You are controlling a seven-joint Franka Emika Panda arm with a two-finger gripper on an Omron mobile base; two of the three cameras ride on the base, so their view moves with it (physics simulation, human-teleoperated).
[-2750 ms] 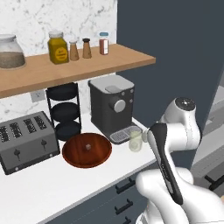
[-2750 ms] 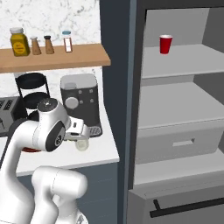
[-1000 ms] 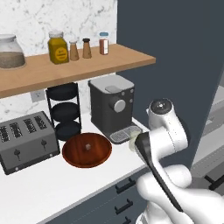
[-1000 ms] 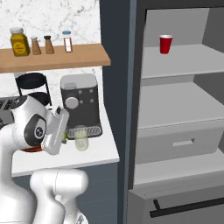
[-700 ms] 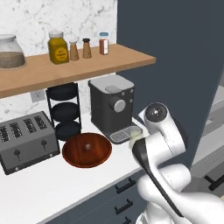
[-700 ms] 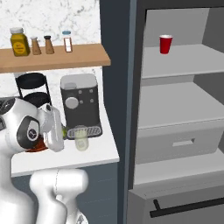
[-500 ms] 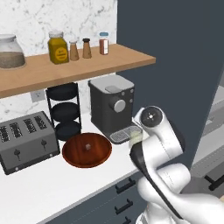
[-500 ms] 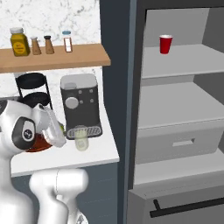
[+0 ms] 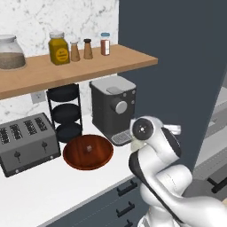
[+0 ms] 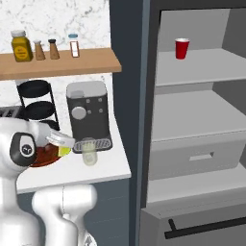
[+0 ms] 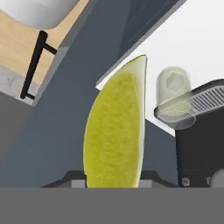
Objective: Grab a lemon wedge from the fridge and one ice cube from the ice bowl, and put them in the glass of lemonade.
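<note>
My gripper (image 10: 63, 149) is shut on the lemon wedge (image 10: 64, 151), a small yellow-green piece held just left of the glass of lemonade (image 10: 89, 151) on the white counter. In the hand view the lemon wedge (image 11: 116, 131) stands large between the jaws, with the glass (image 11: 174, 92) to its right by the coffee machine's drip tray. The reddish-brown ice bowl (image 9: 88, 152) lies left of my arm with one pale ice cube (image 9: 88, 148) in it. The fridge (image 10: 192, 115) stands open at right, its shelves pale grey.
A black coffee machine (image 10: 89, 115) stands right behind the glass. A black three-tier rack (image 9: 66, 111) and a toaster (image 9: 26, 142) stand further left, under a wooden shelf (image 9: 80, 66) of jars. A red cup (image 10: 181, 48) is on the fridge's top shelf.
My arm has swung left over the counter, carrying the lemon wedge from in front of the glass to just left of it. The jaws have stayed shut on the wedge.
</note>
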